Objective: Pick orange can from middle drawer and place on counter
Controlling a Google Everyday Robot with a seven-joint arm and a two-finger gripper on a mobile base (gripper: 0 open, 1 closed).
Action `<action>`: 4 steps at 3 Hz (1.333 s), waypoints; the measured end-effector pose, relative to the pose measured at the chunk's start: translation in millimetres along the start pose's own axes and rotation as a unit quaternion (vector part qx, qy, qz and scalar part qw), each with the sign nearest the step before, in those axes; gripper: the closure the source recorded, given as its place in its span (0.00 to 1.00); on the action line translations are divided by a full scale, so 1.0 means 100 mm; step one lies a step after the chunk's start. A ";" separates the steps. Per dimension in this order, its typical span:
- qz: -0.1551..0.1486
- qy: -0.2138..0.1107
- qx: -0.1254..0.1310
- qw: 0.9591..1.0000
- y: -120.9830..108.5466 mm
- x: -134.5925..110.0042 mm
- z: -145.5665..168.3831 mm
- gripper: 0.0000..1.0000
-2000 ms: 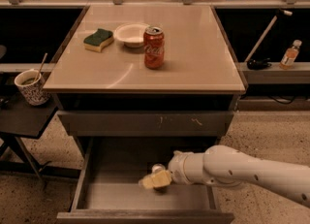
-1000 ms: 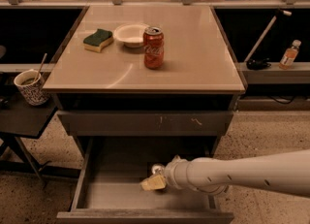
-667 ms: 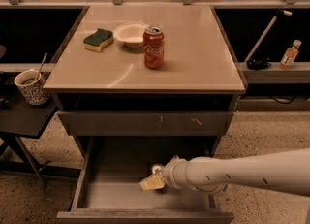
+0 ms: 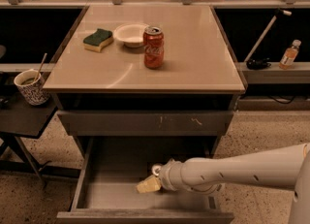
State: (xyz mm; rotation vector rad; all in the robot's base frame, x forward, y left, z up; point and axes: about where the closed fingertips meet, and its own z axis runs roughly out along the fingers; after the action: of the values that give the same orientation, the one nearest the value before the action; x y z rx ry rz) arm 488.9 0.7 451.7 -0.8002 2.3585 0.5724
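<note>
The middle drawer (image 4: 104,194) stands pulled open below the scratched grey drawer front. My white arm reaches into it from the right. My gripper (image 4: 149,184) is low inside the drawer, near its middle, with its pale yellowish tip close to the floor. A small silver round top (image 4: 156,169) shows right behind the gripper. It may be the orange can's top; the can's body is hidden by my wrist. The tan counter (image 4: 193,48) is above, with a red Coca-Cola can (image 4: 153,47) standing on it.
On the counter a white bowl (image 4: 131,34) and a green-and-yellow sponge (image 4: 98,40) sit left of the red can. A patterned cup (image 4: 30,86) stands on the dark side table at the left. A small bottle (image 4: 289,54) stands on a ledge at the right.
My arm has lowered and stretched flatter into the drawer. The gripper has shifted slightly left and toward the drawer's front. Things on the counter have not moved.
</note>
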 end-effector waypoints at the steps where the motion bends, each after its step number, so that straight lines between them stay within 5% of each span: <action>1: -0.008 -0.008 0.005 1.000 -0.01 -0.01 0.01 0.00; 2: -0.027 -0.022 0.040 0.999 -0.23 -0.06 0.14 0.00; 4: -0.018 -0.006 0.034 0.999 -0.25 0.07 0.21 0.00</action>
State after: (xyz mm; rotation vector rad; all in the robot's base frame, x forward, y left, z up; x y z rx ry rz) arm 508.9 -9.0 425.8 -0.8035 2.3343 0.4776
